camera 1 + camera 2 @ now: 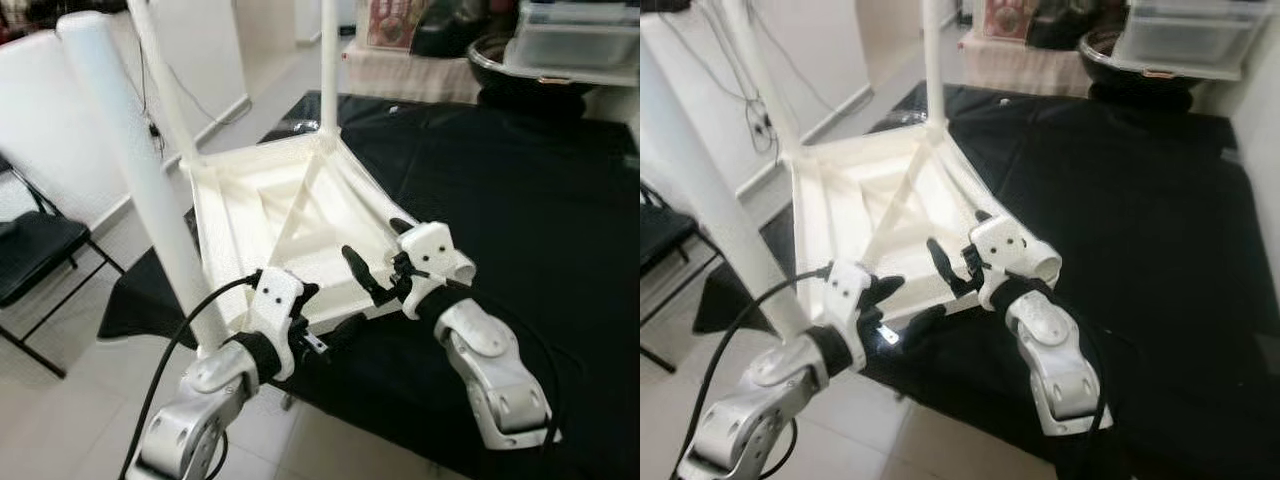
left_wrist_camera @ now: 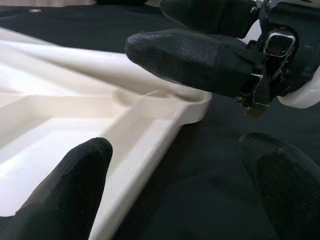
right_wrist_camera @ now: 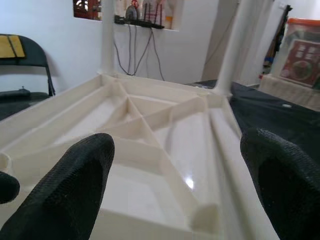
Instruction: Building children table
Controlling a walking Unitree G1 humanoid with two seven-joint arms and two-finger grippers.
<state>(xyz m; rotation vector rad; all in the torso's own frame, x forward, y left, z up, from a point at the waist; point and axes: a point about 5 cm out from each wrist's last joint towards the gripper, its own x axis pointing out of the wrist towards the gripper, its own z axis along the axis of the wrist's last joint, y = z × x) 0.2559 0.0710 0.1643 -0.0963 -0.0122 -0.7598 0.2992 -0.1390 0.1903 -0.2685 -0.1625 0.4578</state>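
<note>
A white plastic table top (image 1: pixel 240 215) lies upside down on a black cloth (image 1: pixel 520 200), ribs facing up. Three white legs stand in its corners: one close at the left (image 1: pixel 130 170), one behind it (image 1: pixel 160 85), one at the far corner (image 1: pixel 328 60). My left gripper (image 1: pixel 325 315) is open at the top's near edge, one finger (image 2: pixel 75 190) over the rim, the other (image 2: pixel 285 185) over the cloth. My right gripper (image 1: pixel 380 255) is open, just above the near right corner (image 2: pixel 195 107), pointing across the ribbed underside (image 3: pixel 150 125). Neither holds anything.
A black folding chair (image 1: pixel 30 250) stands on the floor at the left. Clear storage boxes (image 1: pixel 580 40) and a dark bowl (image 1: pixel 505 60) sit at the back right. Cables (image 3: pixel 135 45) hang on the white wall. The cloth's front edge runs on the near side of my grippers.
</note>
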